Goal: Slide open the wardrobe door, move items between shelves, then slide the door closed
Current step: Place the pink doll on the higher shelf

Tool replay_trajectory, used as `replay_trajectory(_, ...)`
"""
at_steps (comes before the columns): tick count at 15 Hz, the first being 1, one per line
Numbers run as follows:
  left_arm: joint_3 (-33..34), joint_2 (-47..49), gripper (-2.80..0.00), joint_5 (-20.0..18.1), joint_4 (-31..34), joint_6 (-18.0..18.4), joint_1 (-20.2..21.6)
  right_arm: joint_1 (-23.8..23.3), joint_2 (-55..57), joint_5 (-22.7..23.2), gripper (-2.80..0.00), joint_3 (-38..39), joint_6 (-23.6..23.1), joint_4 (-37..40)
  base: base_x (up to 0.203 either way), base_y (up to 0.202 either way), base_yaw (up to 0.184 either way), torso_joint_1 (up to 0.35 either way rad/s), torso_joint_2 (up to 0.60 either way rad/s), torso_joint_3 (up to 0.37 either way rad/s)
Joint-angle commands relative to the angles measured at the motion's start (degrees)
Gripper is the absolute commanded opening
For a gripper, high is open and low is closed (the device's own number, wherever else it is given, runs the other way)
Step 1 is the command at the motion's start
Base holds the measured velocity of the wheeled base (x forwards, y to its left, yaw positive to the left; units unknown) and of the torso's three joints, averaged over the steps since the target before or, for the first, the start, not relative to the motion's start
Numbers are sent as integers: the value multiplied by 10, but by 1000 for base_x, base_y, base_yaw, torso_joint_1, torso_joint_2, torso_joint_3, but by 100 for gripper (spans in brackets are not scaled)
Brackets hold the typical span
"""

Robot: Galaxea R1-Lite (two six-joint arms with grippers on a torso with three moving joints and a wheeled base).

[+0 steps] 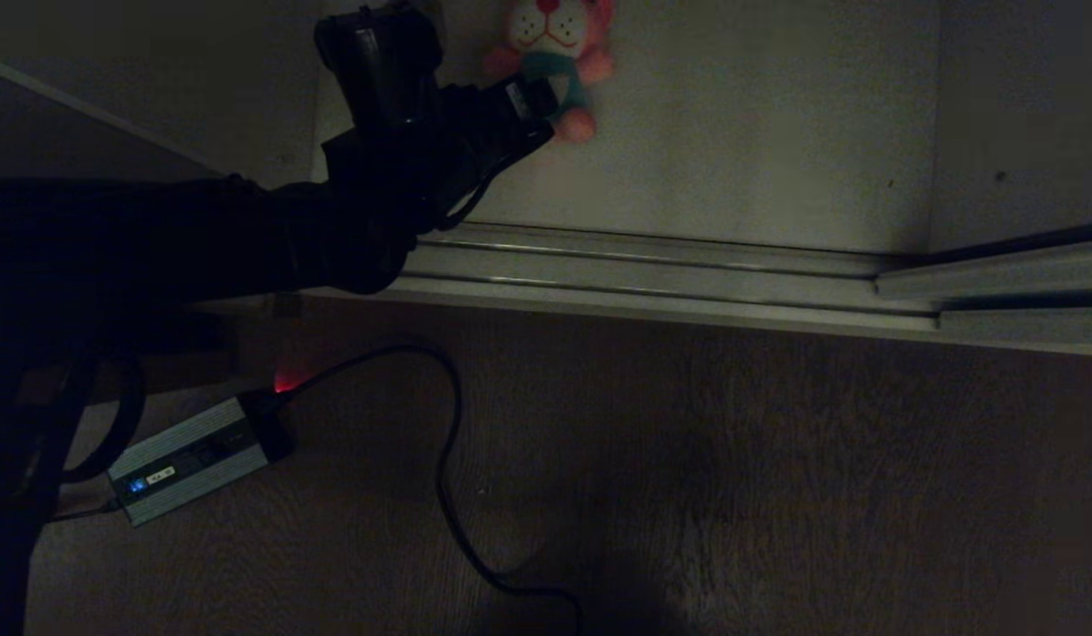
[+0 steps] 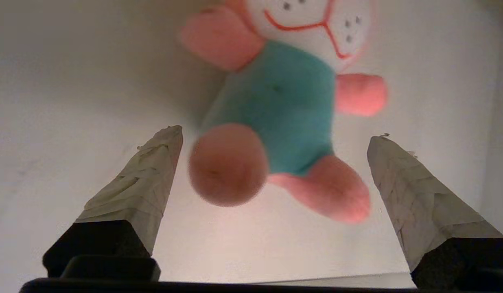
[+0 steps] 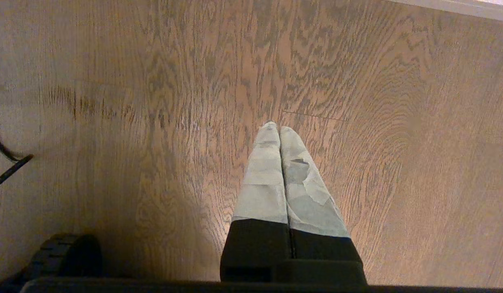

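1. Pink plush toy [image 2: 276, 106] with a white face and a teal shirt lies on the off-white shelf [image 1: 758, 150], near the back of it, and the left hand [image 2: 276, 136] is right at its feet.
2. Left hand has let go: its two taped fingers [image 2: 149, 179] stand wide apart, one on each side of the toy's legs, and they do not touch the toy.
3. From the head view, the left hand [image 1: 533, 102] reaches in over the shelf's front edge, and its tip sits just beside the toy's [image 1: 559, 53] body.
4. Shelf is bare and flat to the right of the toy, with lots of open room as far as the cream wall [image 1: 1023, 115] on that side.
5. Another cream wall [image 1: 246, 106] stands close on the left side of the black arm.
6. Ribbed metal track [image 1: 670, 265] runs along the front edge of the shelf, under the arm.
7. Wood floor [image 1: 776, 495] lies in front of the track.
8. Small grey box [image 1: 188, 459] with a blue light sits on the floor at the left, and a black cable [image 1: 444, 459] curls away from it across the floor.
9. Right hand [image 3: 279, 130] hangs over the wood floor [image 3: 154, 101], well apart from the shelf, with its two fingers pressed tight together and nothing between them.
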Motion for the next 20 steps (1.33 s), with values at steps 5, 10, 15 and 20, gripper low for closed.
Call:
replay_trajectory(5, -23, 76, -280, -6, -65, 28, 0, 0, -1, 0, -280, 2, 0, 0, 0, 0, 0, 0, 0, 0)
replay_trajectory(10, -25, 89, -280, -19, -64, 26, 0, 0, -1, 0, -280, 2, 0, 0, 0, 0, 0, 0, 0, 0)
replay_trajectory(15, 6, -2, -280, -17, -29, 11, -6, 0, -1, 0, -280, 2, 0, 0, 0, 0, 0, 0, 0, 0)
replay_trajectory(20, 113, -140, -280, -16, 69, 3, -38, 0, 0, 0, -280, 2, 0, 0, 0, 0, 0, 0, 0, 0)
